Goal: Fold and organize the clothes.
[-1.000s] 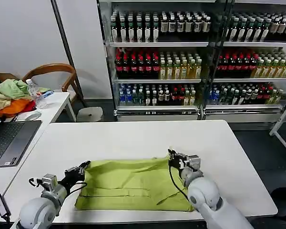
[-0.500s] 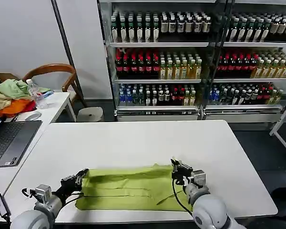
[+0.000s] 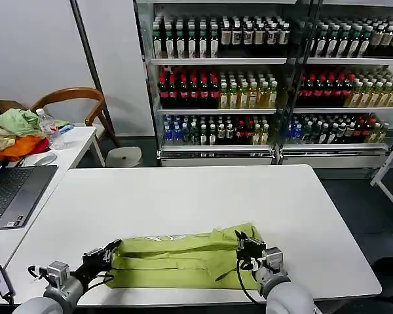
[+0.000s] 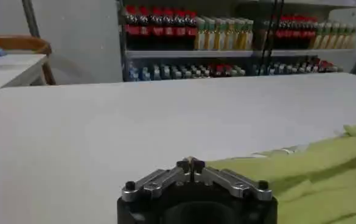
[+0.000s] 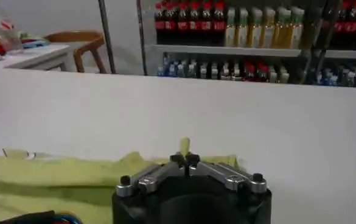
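Lime T-shirt (image 3: pixel 183 261): folded strip on white surface (image 3: pixel 183 196).
Left gripper (image 3: pixel 110 250): pinching its left edge.
Right gripper (image 3: pixel 243 243): pinching right edge.

T-shirt (image 3: pixel 183 261) on table (image 3: pixel 183 196) near edge, left hand (image 3: pixel 110 252) and right hand (image 3: pixel 243 245) at its ends

From the head we look forward and down across the worktop (image 3: pixel 183 196) toward the drink shelves (image 3: pixel 262 78). Each wrist camera sits low, just behind its own hand, skimming the worktop toward those same shelves. All three views share the T-shirt (image 3: pixel 183 258), the far worktop edge and the shelves.
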You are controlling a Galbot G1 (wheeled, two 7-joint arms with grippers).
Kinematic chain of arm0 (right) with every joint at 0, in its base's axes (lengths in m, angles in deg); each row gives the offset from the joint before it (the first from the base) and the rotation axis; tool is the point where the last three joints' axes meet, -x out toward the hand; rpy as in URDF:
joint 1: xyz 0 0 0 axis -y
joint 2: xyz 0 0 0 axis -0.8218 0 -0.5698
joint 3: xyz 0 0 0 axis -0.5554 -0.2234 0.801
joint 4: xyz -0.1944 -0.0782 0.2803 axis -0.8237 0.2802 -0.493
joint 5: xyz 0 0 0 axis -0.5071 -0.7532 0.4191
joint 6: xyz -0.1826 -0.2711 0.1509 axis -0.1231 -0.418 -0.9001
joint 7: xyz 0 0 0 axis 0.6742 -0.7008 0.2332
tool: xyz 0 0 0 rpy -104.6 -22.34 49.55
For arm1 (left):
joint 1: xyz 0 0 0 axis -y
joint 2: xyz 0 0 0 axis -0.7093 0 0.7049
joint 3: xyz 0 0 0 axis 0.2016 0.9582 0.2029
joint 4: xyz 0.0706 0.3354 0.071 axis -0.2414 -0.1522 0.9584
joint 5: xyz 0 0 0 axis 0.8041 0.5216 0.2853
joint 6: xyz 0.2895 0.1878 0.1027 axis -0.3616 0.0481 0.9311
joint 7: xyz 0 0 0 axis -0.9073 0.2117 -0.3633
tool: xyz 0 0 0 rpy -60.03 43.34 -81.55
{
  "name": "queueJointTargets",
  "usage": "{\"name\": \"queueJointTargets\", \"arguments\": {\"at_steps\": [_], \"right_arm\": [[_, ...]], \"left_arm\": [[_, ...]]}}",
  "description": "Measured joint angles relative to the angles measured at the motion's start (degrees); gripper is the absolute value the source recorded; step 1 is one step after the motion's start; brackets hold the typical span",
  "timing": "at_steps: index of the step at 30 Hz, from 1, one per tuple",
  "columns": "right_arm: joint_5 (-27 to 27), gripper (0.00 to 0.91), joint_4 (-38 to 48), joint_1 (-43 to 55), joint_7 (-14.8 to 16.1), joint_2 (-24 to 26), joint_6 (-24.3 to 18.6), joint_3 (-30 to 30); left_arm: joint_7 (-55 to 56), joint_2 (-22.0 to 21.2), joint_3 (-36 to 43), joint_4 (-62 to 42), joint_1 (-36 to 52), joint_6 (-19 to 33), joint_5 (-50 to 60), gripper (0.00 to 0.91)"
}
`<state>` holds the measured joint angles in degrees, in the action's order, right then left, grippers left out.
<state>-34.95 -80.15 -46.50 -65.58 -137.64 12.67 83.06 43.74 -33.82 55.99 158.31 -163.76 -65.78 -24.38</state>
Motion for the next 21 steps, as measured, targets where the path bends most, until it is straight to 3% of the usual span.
{"name": "queueJointTargets", "arguments": {"at_steps": [6, 7, 8, 9, 10, 21], "right_arm": [[-1.44, 0.0, -0.46, -1.55, 0.23, 0.47, -0.43, 0.39], [-1.64, 0.0, -0.44, -1.8, 0.32, 0.5, -0.49, 0.46], [-1.81, 0.04, -0.42, -2.04, 0.41, 0.52, -0.49, 0.48], [-1.99, 0.554, -0.42, -2.26, 0.46, 0.53, -0.49, 0.47], [-2.29, 0.907, -0.43, -2.48, 0.45, 0.56, -0.46, 0.46], [-5.09, 0.907, -2.03, -4.84, 1.21, 0.12, -2.48, 1.71]], "left_arm": [[0.24, -0.57, 1.35, -1.34, 0.46, -1.04, 1.91, 0.05], [0.28, -0.63, 1.51, -1.42, 0.55, -1.2, 2.19, 0.353], [0.41, -0.71, 1.62, -1.44, 0.67, -1.39, 2.51, 0.907], [0.56, -0.75, 1.75, -1.45, 0.79, -1.61, 2.87, 0.907], [0.77, -0.76, 1.88, -1.45, 0.85, -1.86, 3.31, 0.907], [4.04, -0.82, 1.1, 0.04, 0.84, -2.74, 3.59, 0.907]]}}
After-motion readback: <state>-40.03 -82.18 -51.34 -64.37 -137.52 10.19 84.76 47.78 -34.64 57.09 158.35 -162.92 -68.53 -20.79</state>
